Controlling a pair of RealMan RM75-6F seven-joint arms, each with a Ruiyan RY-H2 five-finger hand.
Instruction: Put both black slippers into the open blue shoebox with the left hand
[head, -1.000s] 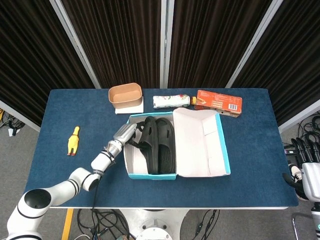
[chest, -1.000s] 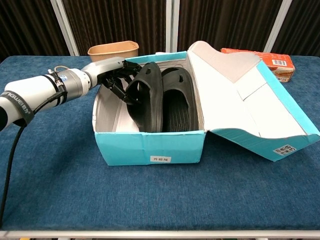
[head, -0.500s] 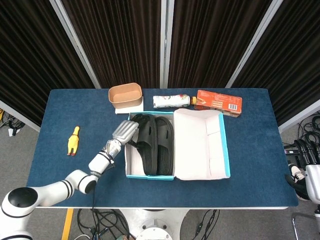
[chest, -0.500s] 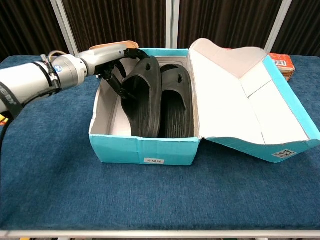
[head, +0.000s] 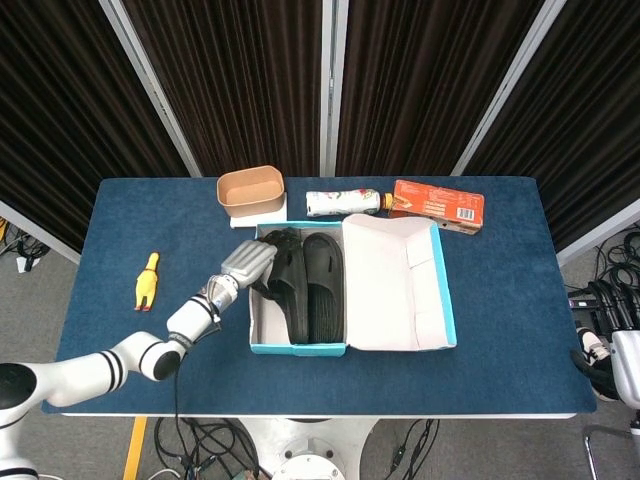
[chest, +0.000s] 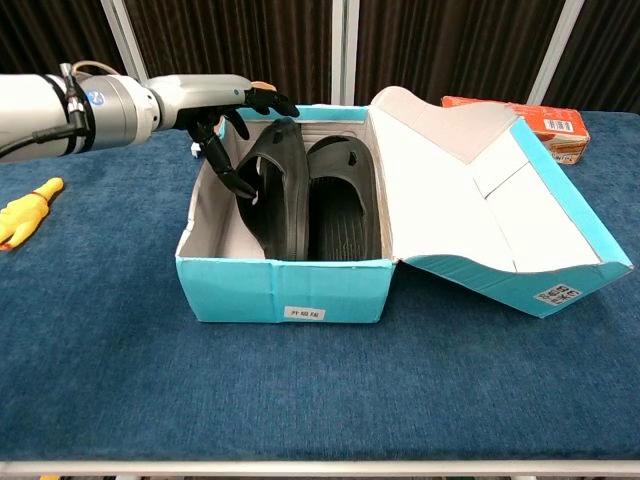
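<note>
Slippers, both black, lie inside the open blue shoebox (head: 255, 322): the right slipper (chest: 345, 200) lies flat on the box floor, while the left slipper (chest: 275, 195) stands tilted on its edge against it. The left hand (chest: 215, 100) reaches over the box's far left corner, fingers (chest: 222, 165) spread around the tilted slipper's strap; whether they actually grip it cannot be told. The box lid (chest: 480, 205) lies folded open to the right. Beyond the box sit a tan bowl (head: 251, 190), a patterned bottle (head: 345, 203) and an orange carton (head: 437, 203). A yellow rubber chicken (head: 147, 281) lies at the left. The right hand (head: 615, 315) hangs off the table's right edge, too small to judge.
</note>
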